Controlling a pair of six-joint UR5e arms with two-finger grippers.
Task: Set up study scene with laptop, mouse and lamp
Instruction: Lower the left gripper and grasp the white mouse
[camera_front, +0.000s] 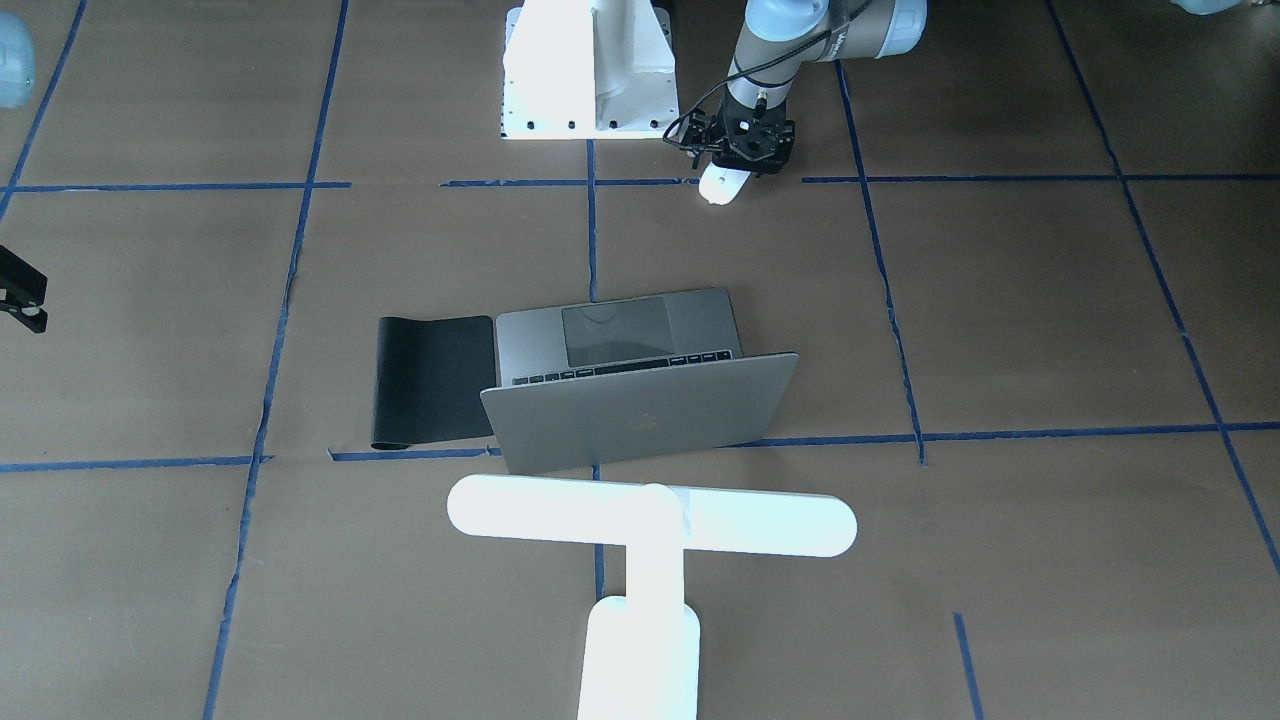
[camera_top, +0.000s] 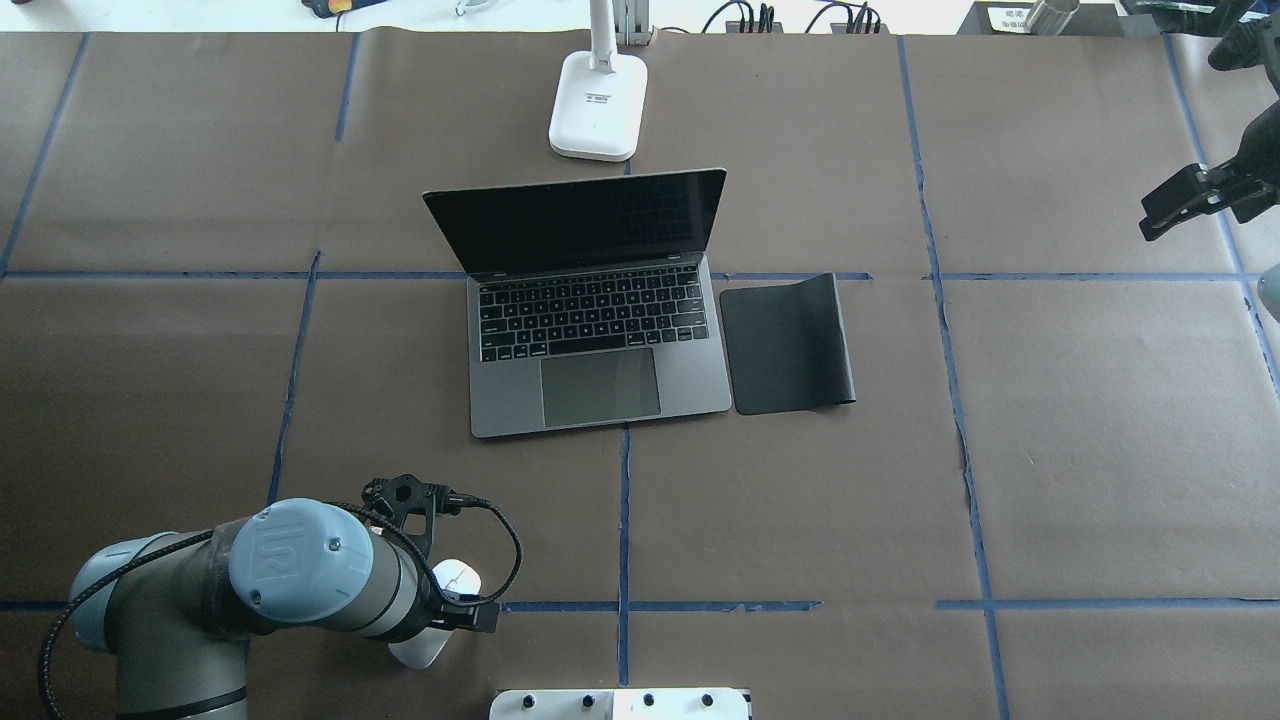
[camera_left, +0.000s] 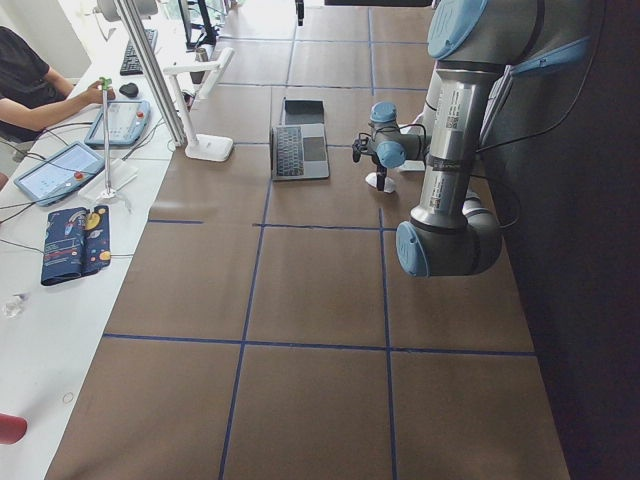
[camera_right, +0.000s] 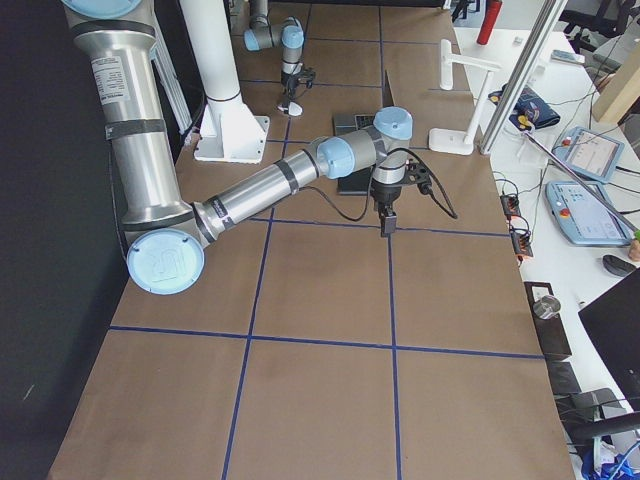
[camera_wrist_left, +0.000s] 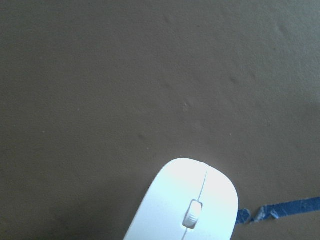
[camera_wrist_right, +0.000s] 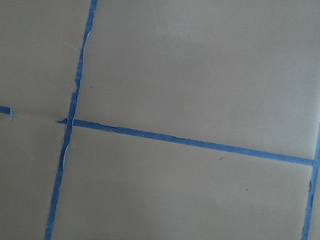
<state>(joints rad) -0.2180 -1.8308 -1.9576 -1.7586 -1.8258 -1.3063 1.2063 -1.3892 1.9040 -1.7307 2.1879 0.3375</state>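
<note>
The grey laptop stands open mid-table, its lid toward the far side. The white T-shaped lamp stands behind it, and its base shows in the overhead view. The white mouse lies near the robot's side on a blue tape line and also shows in the left wrist view. My left gripper is directly over the mouse. I cannot tell how its fingers are set or if it grips. My right gripper hangs over the table's right half, empty, though I cannot tell if it is open or shut.
A black mouse pad lies flat against the laptop's right side. The white robot pedestal stands at the robot's edge. Blue tape lines grid the brown table. Operators' tablets and gear sit beyond the far edge.
</note>
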